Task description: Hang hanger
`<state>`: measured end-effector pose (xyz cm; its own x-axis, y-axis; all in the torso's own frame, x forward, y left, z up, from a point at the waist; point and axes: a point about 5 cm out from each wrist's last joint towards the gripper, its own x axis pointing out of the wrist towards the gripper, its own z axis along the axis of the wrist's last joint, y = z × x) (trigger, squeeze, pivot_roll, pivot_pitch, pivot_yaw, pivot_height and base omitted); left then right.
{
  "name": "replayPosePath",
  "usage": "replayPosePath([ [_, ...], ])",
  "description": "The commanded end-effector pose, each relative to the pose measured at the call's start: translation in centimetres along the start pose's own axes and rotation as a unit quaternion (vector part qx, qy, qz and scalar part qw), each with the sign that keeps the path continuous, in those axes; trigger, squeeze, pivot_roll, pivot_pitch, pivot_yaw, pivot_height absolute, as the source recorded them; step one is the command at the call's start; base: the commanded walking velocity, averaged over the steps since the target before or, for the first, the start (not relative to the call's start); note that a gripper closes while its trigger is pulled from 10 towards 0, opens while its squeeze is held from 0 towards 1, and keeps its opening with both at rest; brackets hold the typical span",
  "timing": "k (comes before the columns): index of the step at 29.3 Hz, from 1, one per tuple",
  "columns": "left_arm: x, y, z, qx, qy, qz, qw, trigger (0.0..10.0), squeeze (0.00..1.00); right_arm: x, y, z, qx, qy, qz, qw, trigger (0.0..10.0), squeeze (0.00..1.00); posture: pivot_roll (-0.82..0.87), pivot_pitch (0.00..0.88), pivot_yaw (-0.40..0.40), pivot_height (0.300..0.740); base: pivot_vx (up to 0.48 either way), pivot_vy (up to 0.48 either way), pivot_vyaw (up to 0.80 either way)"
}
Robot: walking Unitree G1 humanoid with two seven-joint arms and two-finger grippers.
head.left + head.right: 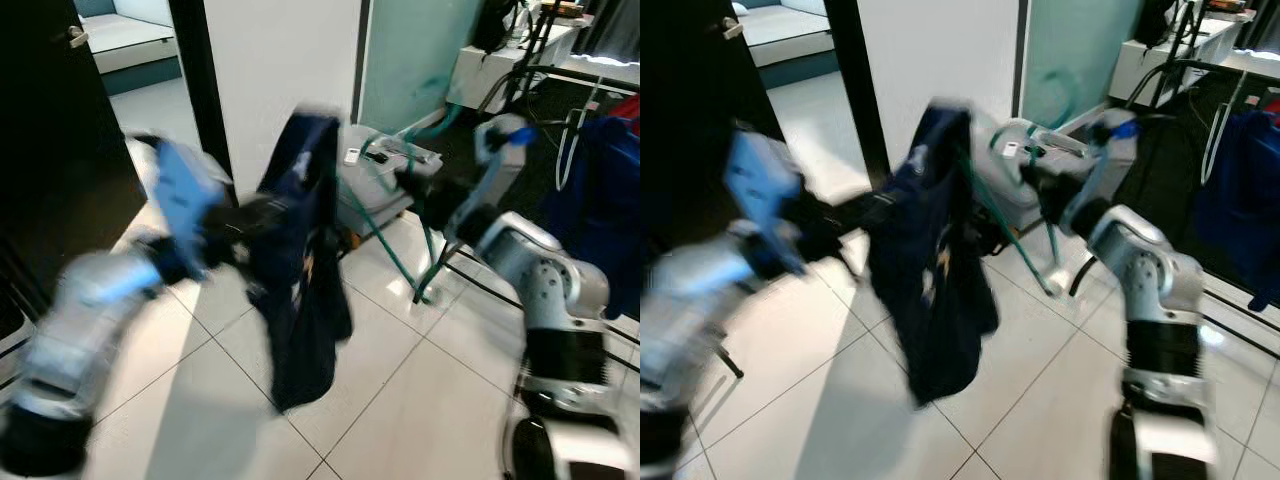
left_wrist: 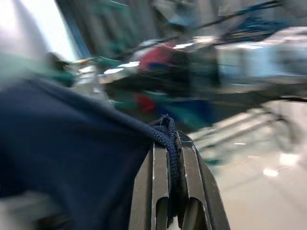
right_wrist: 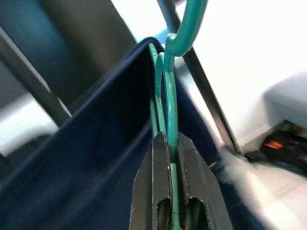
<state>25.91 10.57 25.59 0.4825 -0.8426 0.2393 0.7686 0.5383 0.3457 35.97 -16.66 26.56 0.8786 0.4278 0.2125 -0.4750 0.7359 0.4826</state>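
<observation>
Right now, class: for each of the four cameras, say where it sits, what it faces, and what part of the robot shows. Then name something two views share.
Left eye view: on the head, facing down and forward at the shirt; both arms show.
Right eye view: beside it, same scene; right claw shows.
Left wrist view: along the left claw, shut on shirt fabric.
Right wrist view: along the right claw, shut on the green hanger.
Shared: shirt and hanger show in the eye views and the right wrist view.

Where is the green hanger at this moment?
The green hanger is clamped in the right gripper, held in mid-air before the robot. The navy garment drapes from it, its other edge pinched by the left gripper.
</observation>
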Motion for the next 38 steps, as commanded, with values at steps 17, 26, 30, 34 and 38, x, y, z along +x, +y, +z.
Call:
replayPosePath([
  [17,2.3,-5.7,-3.5,0.045,0.077,-0.097,0.991,10.0,0.00,2.7,3.6,-1.8,0.221,-0.026,-0.016,0.975,10.0,0.00,-0.02,0.000,0.000,0.740,0.000,0.000,0.00],
  [26,2.4,-5.9,-4.4,0.073,0.101,-0.101,0.987,10.0,0.00,3.5,4.9,-2.3,0.267,-0.013,-0.034,0.963,10.0,0.00,-0.02,0.000,0.004,0.740,0.000,0.000,0.00],
  [30,2.4,-5.4,-5.1,0.103,0.123,-0.085,0.983,10.0,0.00,4.1,8.0,-3.5,0.243,0.066,0.013,0.968,10.0,0.00,-0.03,0.000,0.005,0.740,0.000,0.000,0.00],
  [34,1.7,-2.8,-4.2,0.122,0.121,-0.034,0.985,10.0,0.00,3.6,8.1,-3.8,0.227,0.080,0.029,0.970,10.0,0.00,-0.02,0.000,-0.002,0.740,0.000,0.000,0.00],
  [38,0.4,0.1,-3.2,0.161,0.131,0.013,0.978,10.0,0.00,3.5,7.6,-3.5,0.222,0.067,0.020,0.973,10.0,0.00,-0.02,0.000,0.002,0.740,0.000,0.000,0.00],
])
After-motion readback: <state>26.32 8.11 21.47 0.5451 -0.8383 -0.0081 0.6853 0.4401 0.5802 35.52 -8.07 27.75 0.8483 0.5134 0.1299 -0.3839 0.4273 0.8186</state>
